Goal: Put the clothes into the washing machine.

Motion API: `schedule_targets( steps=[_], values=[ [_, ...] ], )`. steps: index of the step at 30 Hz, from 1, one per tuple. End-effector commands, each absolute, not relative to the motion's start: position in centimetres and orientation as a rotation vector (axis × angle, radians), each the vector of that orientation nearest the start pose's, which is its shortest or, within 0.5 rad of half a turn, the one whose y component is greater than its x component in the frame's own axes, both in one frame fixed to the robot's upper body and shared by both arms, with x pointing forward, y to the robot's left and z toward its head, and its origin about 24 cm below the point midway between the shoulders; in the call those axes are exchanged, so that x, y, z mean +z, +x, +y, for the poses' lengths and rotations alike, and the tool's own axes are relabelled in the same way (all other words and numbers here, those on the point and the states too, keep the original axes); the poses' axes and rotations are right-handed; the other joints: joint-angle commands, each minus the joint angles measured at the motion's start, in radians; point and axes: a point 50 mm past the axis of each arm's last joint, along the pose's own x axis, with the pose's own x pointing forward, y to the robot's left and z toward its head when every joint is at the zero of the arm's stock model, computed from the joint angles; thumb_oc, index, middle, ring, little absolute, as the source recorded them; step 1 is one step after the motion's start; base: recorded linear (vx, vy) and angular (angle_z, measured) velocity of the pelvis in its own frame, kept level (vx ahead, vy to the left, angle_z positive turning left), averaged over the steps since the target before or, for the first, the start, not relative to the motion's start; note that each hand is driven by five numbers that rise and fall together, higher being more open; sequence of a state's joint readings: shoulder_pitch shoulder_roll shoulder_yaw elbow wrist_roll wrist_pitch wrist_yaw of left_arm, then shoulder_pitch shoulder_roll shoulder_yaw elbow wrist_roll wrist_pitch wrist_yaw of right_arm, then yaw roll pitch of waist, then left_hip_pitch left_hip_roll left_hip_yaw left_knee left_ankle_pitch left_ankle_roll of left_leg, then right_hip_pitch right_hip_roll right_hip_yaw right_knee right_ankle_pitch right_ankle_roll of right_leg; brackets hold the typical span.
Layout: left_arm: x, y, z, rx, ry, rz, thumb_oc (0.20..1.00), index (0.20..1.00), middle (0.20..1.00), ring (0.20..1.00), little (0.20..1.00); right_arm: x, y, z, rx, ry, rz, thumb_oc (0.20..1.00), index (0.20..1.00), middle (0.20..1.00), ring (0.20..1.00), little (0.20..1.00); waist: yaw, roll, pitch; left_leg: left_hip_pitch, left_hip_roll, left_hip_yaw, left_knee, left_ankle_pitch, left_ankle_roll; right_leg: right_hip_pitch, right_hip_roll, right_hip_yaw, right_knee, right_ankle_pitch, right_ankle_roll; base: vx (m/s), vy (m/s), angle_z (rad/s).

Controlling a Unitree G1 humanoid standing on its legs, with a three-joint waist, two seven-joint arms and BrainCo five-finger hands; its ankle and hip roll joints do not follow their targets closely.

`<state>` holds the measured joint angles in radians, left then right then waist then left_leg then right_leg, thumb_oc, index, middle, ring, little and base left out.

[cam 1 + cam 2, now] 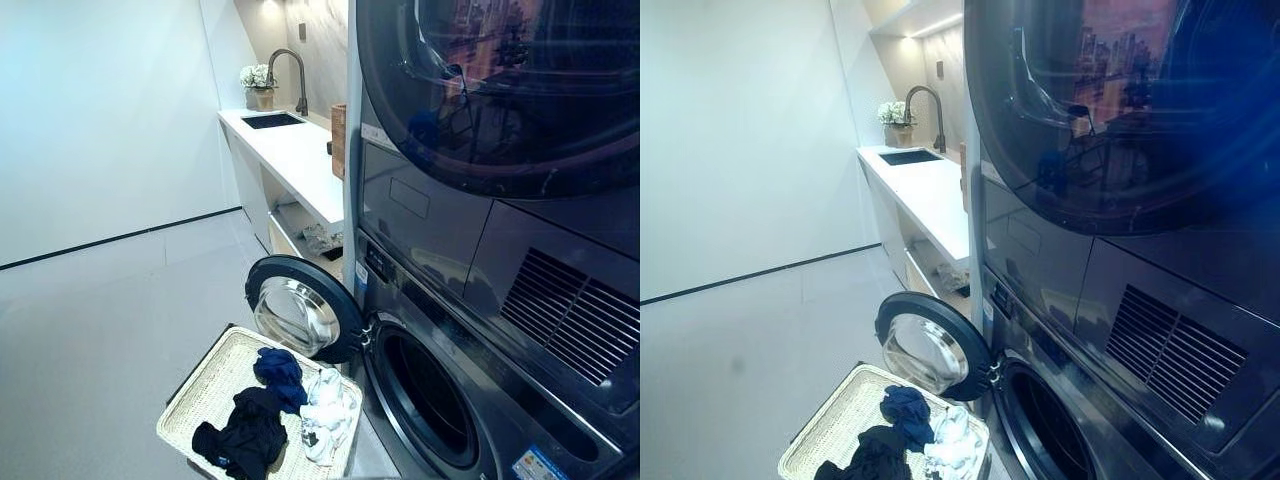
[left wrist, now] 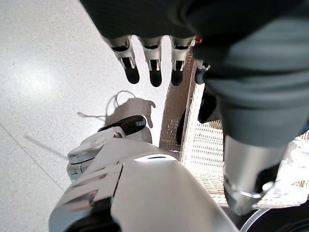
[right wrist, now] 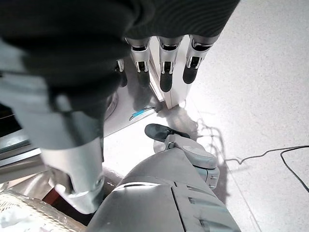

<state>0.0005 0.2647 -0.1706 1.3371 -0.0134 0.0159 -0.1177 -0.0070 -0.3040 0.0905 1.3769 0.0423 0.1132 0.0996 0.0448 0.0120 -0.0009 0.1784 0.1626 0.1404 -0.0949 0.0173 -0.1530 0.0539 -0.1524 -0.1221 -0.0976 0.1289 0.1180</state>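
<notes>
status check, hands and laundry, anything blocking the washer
Left hand and right hand open, empty. Clothes all in basket. Washer door open, drum mouth unobstructed.

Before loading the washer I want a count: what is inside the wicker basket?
In the wicker basket lie a black garment, a dark blue garment and a white garment. Whether more clothing lies beneath them cannot be seen.

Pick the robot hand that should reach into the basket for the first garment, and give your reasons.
Left, probably. The left robot hand hangs open right beside the wicker basket, whose weave shows just past its fingers. The right robot hand, also open, hangs over bare floor by the washing machine.
</notes>
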Motion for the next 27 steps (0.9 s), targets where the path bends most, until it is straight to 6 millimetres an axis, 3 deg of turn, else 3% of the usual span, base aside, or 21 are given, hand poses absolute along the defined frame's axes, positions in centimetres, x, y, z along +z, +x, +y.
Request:
schedule_targets(
  steps=[1,6,12,13,16,17,27],
  values=[
    [-16.0,8.2,25.5,-0.017,0.277,1.342,1.0,1.0,1.0,1.0,1.0,-15.8,7.9,-26.4,-0.092,-0.222,1.431,1.0,1.0,1.0,1.0,1.0,0.006,-0.025,0.062,-0.003,0.046,-0.073,0.008,-0.016,0.024,0.06,-0.133,0.027,0.01,-0.031,0.074,0.0,0.0,0.0],
    [-15.6,9.3,25.7,0.035,0.265,1.273,1.0,1.0,1.0,1.0,1.0,-15.4,9.5,-26.7,-0.105,-0.222,1.353,1.0,1.0,1.0,1.0,1.0,0.006,-0.024,0.069,0.0,0.051,-0.072,0.008,-0.014,0.021,0.06,-0.128,0.029,0.011,-0.031,0.072,0.06,0.0,0.0],
    [-14.1,13.6,25.9,0.143,0.214,1.044,1.0,1.0,1.0,1.0,1.0,-14.0,14.1,-26.3,-0.131,-0.196,1.146,1.0,1.0,1.0,1.0,1.0,0.009,-0.024,0.129,-0.059,0.063,-0.073,0.008,0.008,0.021,-0.02,-0.123,0.052,0.032,-0.017,0.069,-0.04,0.015,-0.01],
    [-13.0,16.2,25.6,0.196,0.201,0.921,1.0,1.0,1.0,1.0,1.0,-13.0,16.6,-26.2,-0.137,-0.2,1.042,1.0,1.0,1.0,1.0,1.0,0.011,-0.022,0.181,-0.105,0.065,-0.082,0.008,0.019,0.021,-0.081,-0.118,0.062,0.046,-0.006,0.066,-0.23,0.021,-0.08],
    [-11.4,19.2,25.7,0.26,0.185,0.779,1.0,1.0,1.0,1.0,1.0,-11.8,19.1,-26.0,-0.127,-0.217,0.935,1.0,1.0,1.0,1.0,1.0,0.01,-0.022,0.232,-0.16,0.065,-0.087,0.008,0.032,0.02,-0.14,-0.112,0.068,0.051,0.009,0.062,-0.24,0.018,-0.06],
    [-9.8,21.4,25.8,0.304,0.182,0.67,1.0,1.0,1.0,1.0,1.0,-10.7,21.0,-26.0,-0.12,-0.234,0.86,1.0,1.0,1.0,1.0,1.0,0.01,-0.024,0.269,-0.205,0.06,-0.091,0.008,0.042,0.023,-0.18,-0.104,0.072,0.049,0.02,0.058,-0.21,0.025,-0.07],
    [-2.3,28.2,26.9,0.446,0.27,0.266,1.0,1.0,1.0,1.0,1.0,-5.0,27.7,-26.8,-0.121,-0.255,0.588,1.0,1.0,1.0,1.0,1.0,0.022,-0.048,0.421,-0.366,0.055,-0.125,0.032,0.077,0.023,-0.358,-0.101,0.059,0.117,0.035,0.051,-0.13,0.012,-0.03]
  ],
)
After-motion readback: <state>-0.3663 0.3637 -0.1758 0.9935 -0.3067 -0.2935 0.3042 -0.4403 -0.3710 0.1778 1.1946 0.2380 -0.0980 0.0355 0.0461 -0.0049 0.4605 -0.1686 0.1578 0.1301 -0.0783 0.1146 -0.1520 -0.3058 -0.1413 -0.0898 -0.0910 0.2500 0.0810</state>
